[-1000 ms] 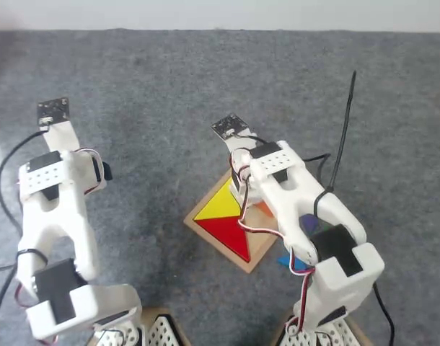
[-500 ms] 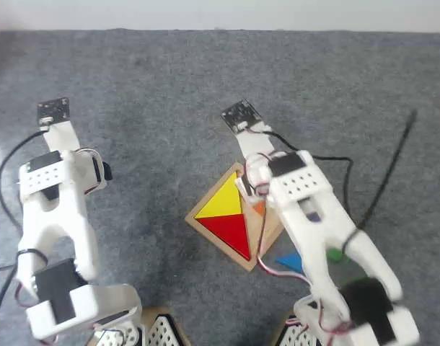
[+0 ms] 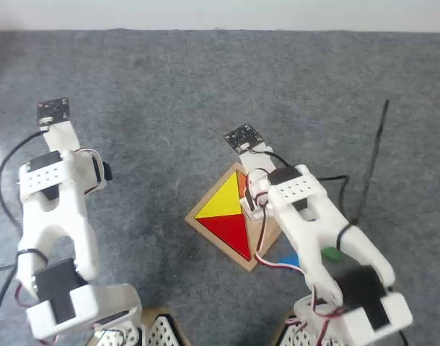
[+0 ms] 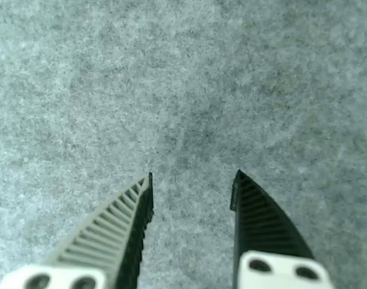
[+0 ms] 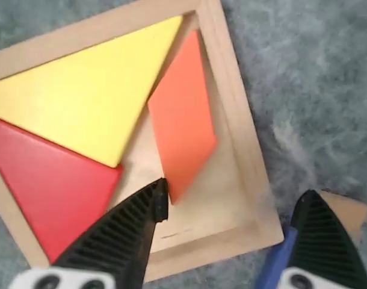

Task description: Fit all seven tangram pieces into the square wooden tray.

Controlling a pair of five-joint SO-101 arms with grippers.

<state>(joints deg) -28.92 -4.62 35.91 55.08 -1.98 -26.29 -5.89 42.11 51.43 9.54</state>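
Note:
The square wooden tray lies under my right gripper, which is open and holds nothing. One finger hangs over the tray's bare floor; the other is past the tray's rim. In the tray lie a yellow triangle, a red triangle and an orange parallelogram, the last set crooked. From above, the tray sits mid-table with the right arm across its right half. A blue piece and a green piece lie on the carpet beside it. My left gripper is open over bare carpet.
A tan piece lies on the carpet just outside the tray's corner, near the blue piece. The left arm stands far to the left of the tray. Grey carpet covers the whole table, and a black cable rises at the right.
The right arm's elbow swung to the right and its wrist shifted slightly over the tray's right corner, uncovering the green piece. The left arm kept still.

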